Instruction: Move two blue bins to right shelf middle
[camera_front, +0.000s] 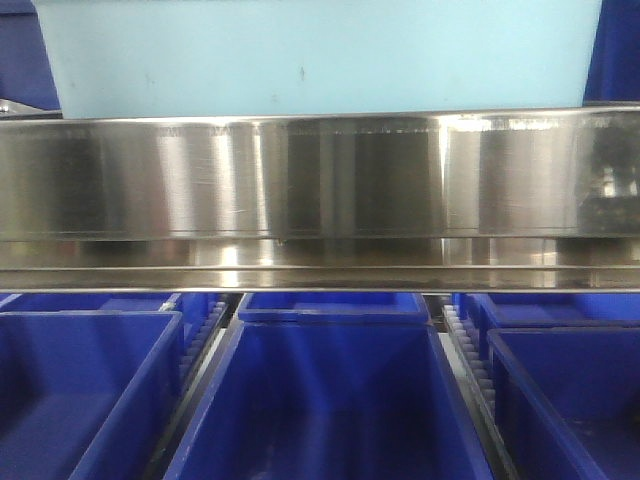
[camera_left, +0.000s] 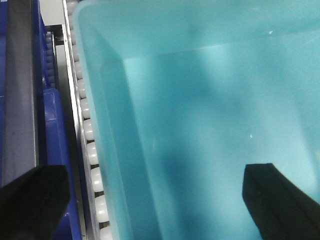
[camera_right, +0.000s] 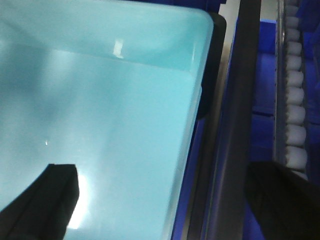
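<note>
A pale cyan bin (camera_front: 320, 50) stands on the steel shelf above the dark blue bins; only its front wall shows in the front view. In the left wrist view I look into the bin (camera_left: 210, 100) at its left wall. My left gripper (camera_left: 155, 172) is open and straddles that wall, one finger (camera_left: 35, 200) outside and one finger (camera_left: 280, 200) inside. In the right wrist view the bin (camera_right: 100, 90) shows its right wall. My right gripper (camera_right: 162, 170) is open and straddles it the same way. I see only one pale bin.
A wide stainless shelf edge (camera_front: 320, 180) fills the middle of the front view. Dark royal-blue bins (camera_front: 330, 400) sit in rows below it. White roller rails run beside the bin on the left (camera_left: 90, 135) and on the right (camera_right: 295, 115).
</note>
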